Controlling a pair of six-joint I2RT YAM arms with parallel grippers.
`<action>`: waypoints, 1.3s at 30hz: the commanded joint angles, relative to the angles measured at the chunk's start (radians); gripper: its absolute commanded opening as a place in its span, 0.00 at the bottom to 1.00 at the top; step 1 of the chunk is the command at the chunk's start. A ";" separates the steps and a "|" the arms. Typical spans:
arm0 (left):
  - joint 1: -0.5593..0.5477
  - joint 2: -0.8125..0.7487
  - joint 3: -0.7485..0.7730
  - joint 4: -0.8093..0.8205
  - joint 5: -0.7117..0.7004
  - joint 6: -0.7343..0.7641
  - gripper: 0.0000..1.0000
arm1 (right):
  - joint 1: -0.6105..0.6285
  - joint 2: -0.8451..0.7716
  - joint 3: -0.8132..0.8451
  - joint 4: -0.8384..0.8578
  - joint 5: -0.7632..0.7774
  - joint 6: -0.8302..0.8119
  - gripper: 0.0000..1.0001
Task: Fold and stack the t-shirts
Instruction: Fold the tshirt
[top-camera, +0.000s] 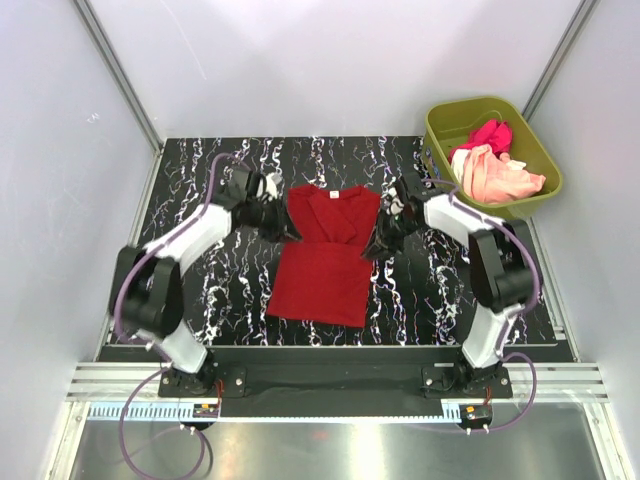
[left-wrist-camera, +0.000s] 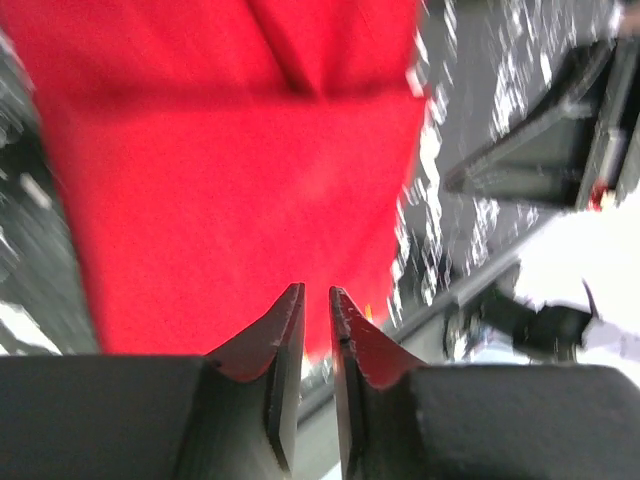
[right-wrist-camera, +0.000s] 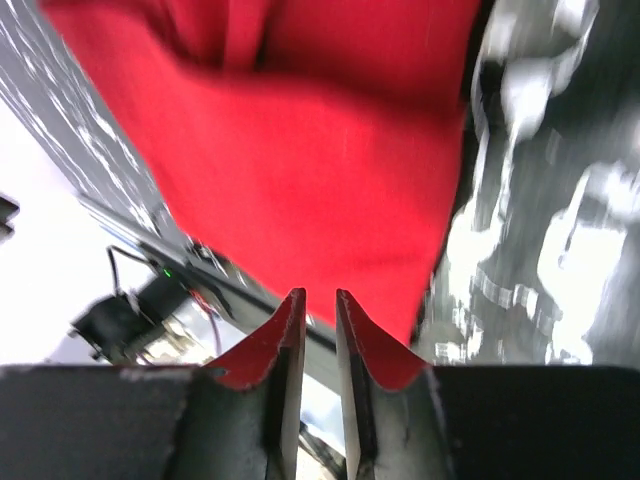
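Seemingly both grippers are off the cloth. The left gripper (left-wrist-camera: 316, 290) has its jaws parted by a thin slit with nothing in it, and the right gripper (right-wrist-camera: 318, 292) looks the same. Each sits at one side of the red shirt (top-camera: 322, 270), which lies flat on the table (top-camera: 230, 290) between the arms, sleeves turned in. To my eye the risk is a fingertip catching an edge as an arm moves, dragging a sleeve back out or skewing the shirt. Only the wrist views show those slits, though blurred. Only the top view shows the tub (top-camera: 545, 190) at the far right, with the pink shirt (top-camera: 490, 132) and peach shirt (top-camera: 500, 180) heaped inside.
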 joint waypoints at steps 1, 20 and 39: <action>0.042 0.177 0.071 0.084 0.008 0.025 0.19 | -0.026 0.099 0.115 0.041 -0.079 0.009 0.24; 0.094 0.224 0.108 -0.039 -0.194 0.160 0.41 | -0.113 0.388 0.478 -0.192 0.247 -0.210 0.14; 0.092 -0.272 -0.493 -0.073 -0.225 -0.119 0.56 | 0.122 -0.226 -0.399 0.146 -0.060 0.147 0.68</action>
